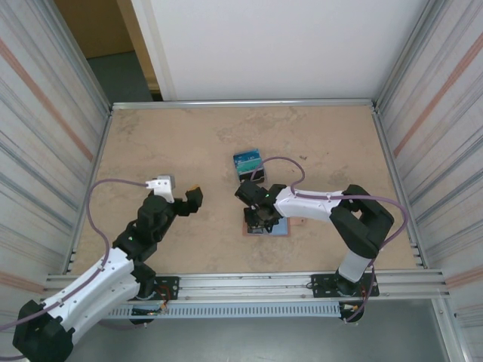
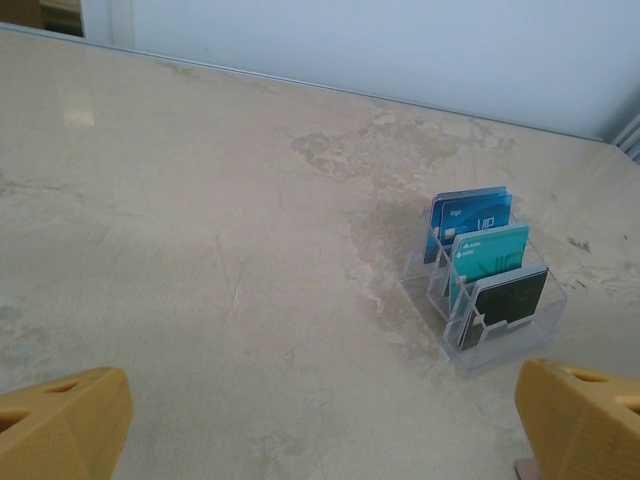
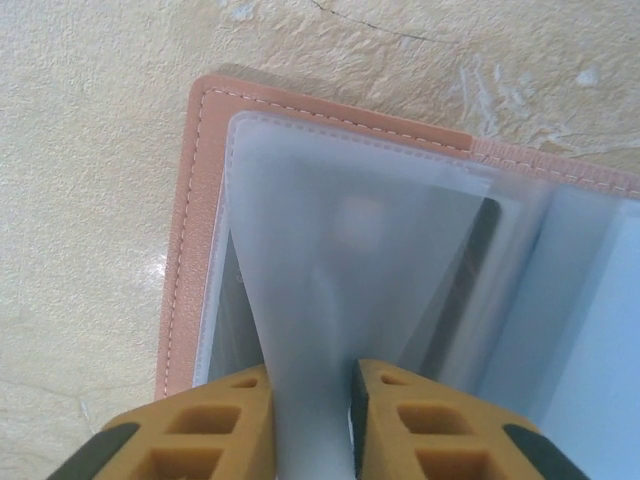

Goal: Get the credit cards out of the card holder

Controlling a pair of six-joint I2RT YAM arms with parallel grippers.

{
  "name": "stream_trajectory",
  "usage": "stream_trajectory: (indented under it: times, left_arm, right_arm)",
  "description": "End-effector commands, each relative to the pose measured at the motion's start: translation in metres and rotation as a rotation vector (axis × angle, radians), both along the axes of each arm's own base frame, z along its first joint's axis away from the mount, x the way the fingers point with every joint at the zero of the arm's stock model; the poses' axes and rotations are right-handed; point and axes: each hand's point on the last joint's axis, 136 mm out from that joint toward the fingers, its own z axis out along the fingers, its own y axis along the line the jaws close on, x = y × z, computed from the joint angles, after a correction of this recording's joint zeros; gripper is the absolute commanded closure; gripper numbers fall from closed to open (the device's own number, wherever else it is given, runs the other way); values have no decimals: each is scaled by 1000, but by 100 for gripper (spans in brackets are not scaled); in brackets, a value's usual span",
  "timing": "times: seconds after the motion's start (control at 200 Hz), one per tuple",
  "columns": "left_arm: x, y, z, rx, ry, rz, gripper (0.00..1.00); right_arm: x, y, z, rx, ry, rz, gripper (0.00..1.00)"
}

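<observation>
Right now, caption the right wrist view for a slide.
Right gripper pinches a translucent sleeve of the card holder on the table.

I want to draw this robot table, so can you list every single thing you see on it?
table: one, beige, under everything.
clear stand: one, see-through, middle of the table.
credit cards: at least four, blue, teal and dark, upright in the stand.
card holder: one, pink outside, pale inside, open flat under the right arm.
left gripper: one, orange fingers, open, over the table's left side.
right gripper: one, orange fingers, pinching a pale sleeve of the card holder.
</observation>
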Motion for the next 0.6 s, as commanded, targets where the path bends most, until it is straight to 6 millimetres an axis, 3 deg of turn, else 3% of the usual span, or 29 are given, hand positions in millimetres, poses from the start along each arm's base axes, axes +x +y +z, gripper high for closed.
stream_trajectory:
  times: [0.0,0.251,0.346,0.596]
  left_arm:
    - [1,-10,23,9,-66,-36,1]
    - [1,-23,34,78,-113,-13,1]
    - [3,-29,37,93,-124,-15,1]
    - [10,-44,38,130,-120,-39,1]
  right_arm:
    - [-9,4,4,27,16,51,78]
    - [-22,23,15,29,-12,168,81]
    - [-20,15,15,2,-21,146,81]
    - [-13,-10,23,-26,-61,64,66]
